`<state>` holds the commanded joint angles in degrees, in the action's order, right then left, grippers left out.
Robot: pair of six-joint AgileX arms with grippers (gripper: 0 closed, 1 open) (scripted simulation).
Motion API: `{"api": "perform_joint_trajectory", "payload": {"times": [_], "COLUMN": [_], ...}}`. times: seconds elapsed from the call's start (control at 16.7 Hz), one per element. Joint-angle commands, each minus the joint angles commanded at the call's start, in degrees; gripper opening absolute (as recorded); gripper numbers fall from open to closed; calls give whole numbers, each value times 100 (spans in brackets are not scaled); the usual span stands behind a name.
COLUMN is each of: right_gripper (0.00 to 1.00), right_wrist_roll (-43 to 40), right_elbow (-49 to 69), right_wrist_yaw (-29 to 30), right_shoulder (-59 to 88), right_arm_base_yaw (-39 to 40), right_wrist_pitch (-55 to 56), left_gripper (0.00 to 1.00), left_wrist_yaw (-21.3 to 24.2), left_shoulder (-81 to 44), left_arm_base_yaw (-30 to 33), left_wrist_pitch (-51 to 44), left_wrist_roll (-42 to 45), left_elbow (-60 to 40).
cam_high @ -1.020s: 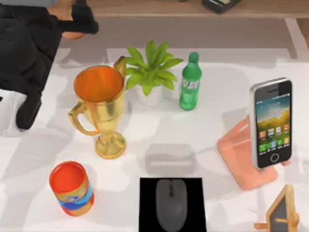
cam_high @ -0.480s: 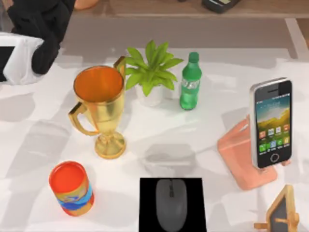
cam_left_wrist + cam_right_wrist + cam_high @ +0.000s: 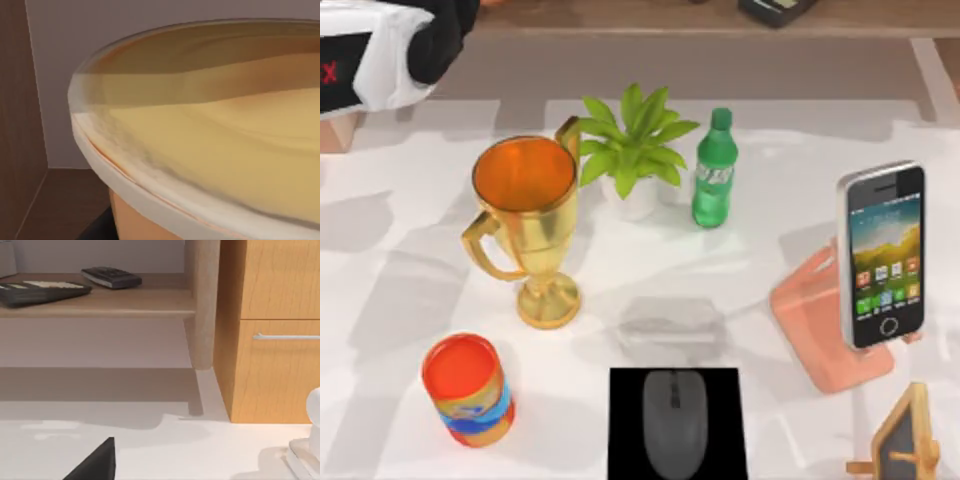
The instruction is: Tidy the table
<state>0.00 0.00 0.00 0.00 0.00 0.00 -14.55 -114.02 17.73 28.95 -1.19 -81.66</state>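
Observation:
The white table point(image 3: 790, 150) holds a gold trophy point(image 3: 528, 225), a potted plant point(image 3: 632, 150), a green bottle point(image 3: 714, 170), a phone point(image 3: 882, 255) on a pink stand point(image 3: 815, 315), a red can point(image 3: 468, 390) and a grey mouse point(image 3: 674, 420) on a black pad point(image 3: 625, 440). My left arm point(image 3: 380, 50) is raised over the far left corner. In the left wrist view a cream and orange bowl point(image 3: 210, 150) sits right at the camera, carried by the left gripper point(image 3: 97, 229) beside a wooden wall. A dark tip of my right gripper point(image 3: 95, 465) hangs low over the table.
A small chalkboard easel point(image 3: 905, 440) stands at the near right corner. A brown shelf board point(image 3: 650, 15) runs along the back with a black device point(image 3: 778, 8) on it. The right wrist view shows a wooden cabinet point(image 3: 275, 330) and a white object point(image 3: 310, 445).
My left arm has swung up and slightly to the right, away from the table's left side toward the far left corner. Nothing on the table has moved.

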Motion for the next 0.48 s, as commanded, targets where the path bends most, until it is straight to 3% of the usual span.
{"api": "perform_joint_trajectory", "payload": {"times": [0.48], "right_gripper": [100], "right_wrist_roll": [0], "right_elbow": [0], "right_wrist_yaw": [0], "right_shoulder": [0], "right_arm_base_yaw": [0], "right_wrist_pitch": [0], "left_gripper": [0], "left_wrist_yaw": [-58], "left_shoulder": [-109], "left_arm_base_yaw": [-14], "left_wrist_pitch": [-239], "left_wrist_roll": [15], "left_elbow": [-176]}}
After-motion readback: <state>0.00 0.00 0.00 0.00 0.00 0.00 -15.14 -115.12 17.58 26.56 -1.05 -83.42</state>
